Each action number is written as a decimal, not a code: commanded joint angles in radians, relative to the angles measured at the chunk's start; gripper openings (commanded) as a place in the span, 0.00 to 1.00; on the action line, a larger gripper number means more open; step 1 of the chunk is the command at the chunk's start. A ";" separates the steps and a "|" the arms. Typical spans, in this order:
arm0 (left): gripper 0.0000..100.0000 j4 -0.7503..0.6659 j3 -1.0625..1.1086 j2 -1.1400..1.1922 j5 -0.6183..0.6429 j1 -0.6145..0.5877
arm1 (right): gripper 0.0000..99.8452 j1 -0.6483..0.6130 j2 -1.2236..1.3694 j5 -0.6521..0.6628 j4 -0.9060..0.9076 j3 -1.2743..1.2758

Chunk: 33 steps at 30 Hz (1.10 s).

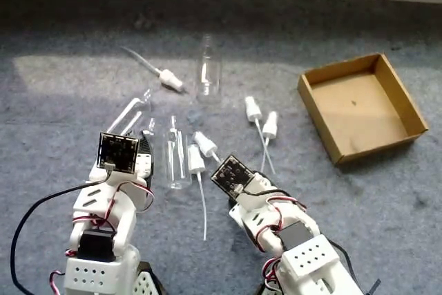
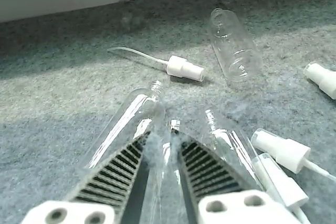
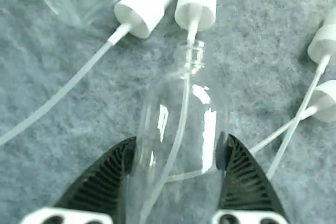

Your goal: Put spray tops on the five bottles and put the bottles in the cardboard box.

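My right gripper is partly open around a clear bottle lying on the grey carpet. A white spray top sits just off the bottle's neck, and its tube runs beneath the bottle. My left gripper is shut above a narrow clear bottle with a metal-ringed neck. Two more clear bottles lie on either side of it. Another bottle lies on its side farther back. In the high view both arms are at the near edge, and the cardboard box is at the right.
Loose spray tops lie around. One is beside the bottle farther back, two lie toward the box, and one is between the arms. The box holds nothing. Bare carpet stretches to the far left and behind the box.
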 commanded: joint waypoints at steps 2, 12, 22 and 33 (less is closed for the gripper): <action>0.00 -0.012 -0.005 -0.002 -0.006 -0.008 | 0.13 -0.015 -0.008 -0.008 0.008 0.013; 0.00 -0.012 -0.005 -0.002 -0.006 -0.008 | 0.18 -0.015 -0.008 -0.006 0.101 0.005; 0.00 -0.012 -0.005 -0.002 -0.006 -0.008 | 0.19 -0.013 -0.012 0.048 0.173 0.005; 0.00 -0.012 -0.005 -0.002 -0.006 -0.008 | 0.28 -0.015 -0.016 0.046 0.182 0.002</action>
